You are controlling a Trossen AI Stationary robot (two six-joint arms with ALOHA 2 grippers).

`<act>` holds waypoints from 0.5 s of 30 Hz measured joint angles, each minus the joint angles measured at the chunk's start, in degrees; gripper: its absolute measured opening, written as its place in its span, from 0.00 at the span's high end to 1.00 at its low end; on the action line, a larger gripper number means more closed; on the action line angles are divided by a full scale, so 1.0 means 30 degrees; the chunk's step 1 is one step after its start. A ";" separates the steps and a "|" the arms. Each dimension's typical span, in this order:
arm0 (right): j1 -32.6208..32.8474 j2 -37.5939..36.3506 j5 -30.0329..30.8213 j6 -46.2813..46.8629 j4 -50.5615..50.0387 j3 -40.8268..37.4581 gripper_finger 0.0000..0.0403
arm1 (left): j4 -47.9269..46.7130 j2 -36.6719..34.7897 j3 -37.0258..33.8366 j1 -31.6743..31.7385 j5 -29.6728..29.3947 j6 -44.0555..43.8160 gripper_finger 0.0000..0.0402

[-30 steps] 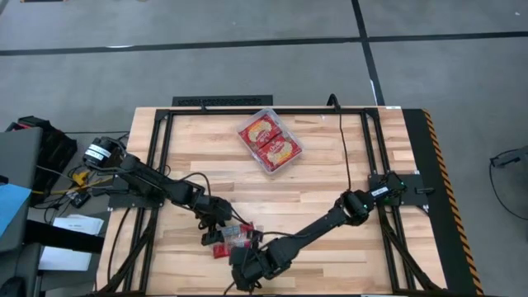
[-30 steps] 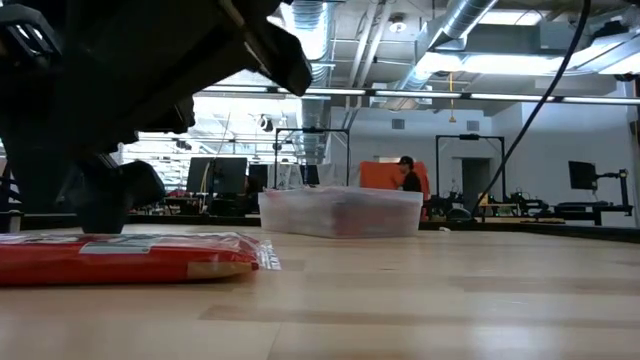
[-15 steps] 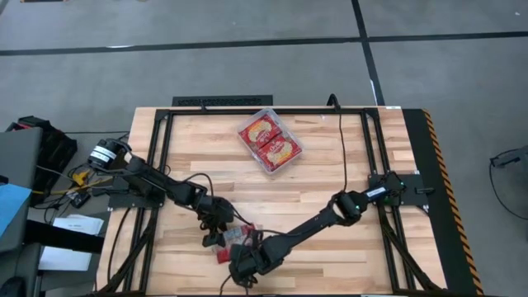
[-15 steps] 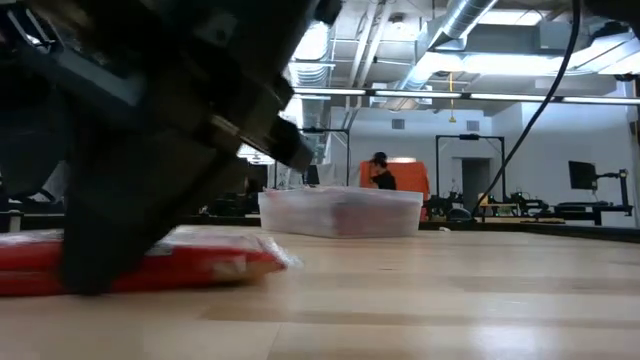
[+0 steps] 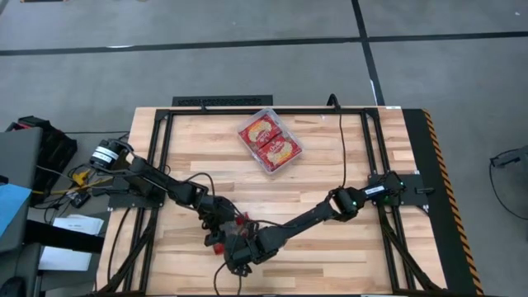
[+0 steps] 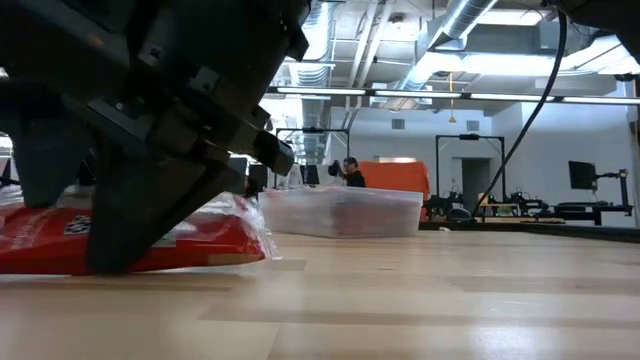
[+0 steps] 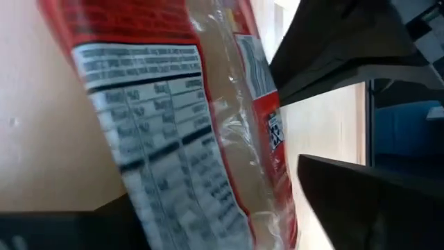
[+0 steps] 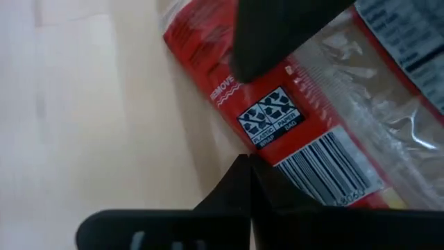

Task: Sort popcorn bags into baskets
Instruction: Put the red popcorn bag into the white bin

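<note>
A red popcorn bag (image 5: 232,232) lies near the table's near edge, left of middle. Both grippers meet there. My left gripper (image 5: 216,233) is open, and the bag's nutrition-label side (image 7: 149,132) runs between its fingers. My right gripper (image 5: 237,247) is shut, with its tip at the barcode end of the bag (image 8: 326,163). In the low view the bag (image 6: 200,240) sits tipped, partly behind a dark gripper. The clear basket (image 5: 242,132) stands near the far edge and holds two bags (image 5: 270,141). My left gripper has the bag between its open fingers (image 7: 361,208); whether they touch it cannot be told. My right gripper meets the bag at its barcode end (image 8: 305,177) with its shut fingertips (image 8: 236,187), slanting down from the near right. The bag is tipped up, its lower edge on the table (image 6: 215,265).
The basket (image 6: 340,215) also shows in the low view, behind the bag. Black frame rails run along the table's left, far and right sides (image 5: 363,140). Bare wood lies between the bag and the basket. A person stands in the room far behind the table.
My right gripper has moved toward the table's far side, into the bag beside my left gripper. The bag seen in the low view lay flat a second ago and now stands tipped up.
</note>
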 joint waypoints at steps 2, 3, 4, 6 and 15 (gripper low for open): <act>0.0104 0.0000 0.0068 -0.0007 -0.0019 0.0000 0.97 | 0.0042 0.0017 0.0000 -0.0015 -0.0245 -0.0156 0.46; 0.0149 -0.0069 0.0060 -0.0017 -0.0111 0.0000 0.97 | 0.0056 0.0023 0.0000 -0.0015 -0.0322 -0.0279 0.51; 0.0239 -0.0173 0.0052 -0.0042 -0.0296 0.0000 0.96 | 0.0046 0.0025 0.0000 0.0005 -0.0406 -0.0373 0.55; 0.0465 -0.0571 0.0014 0.0086 -0.0832 0.0000 0.96 | -0.0040 0.0039 0.0000 0.0081 -0.0381 -0.0694 0.66; 0.2381 -0.4196 0.0651 0.1730 -0.6230 0.0015 0.96 | -0.0075 -0.0519 0.0664 0.0605 0.1865 -0.3447 0.95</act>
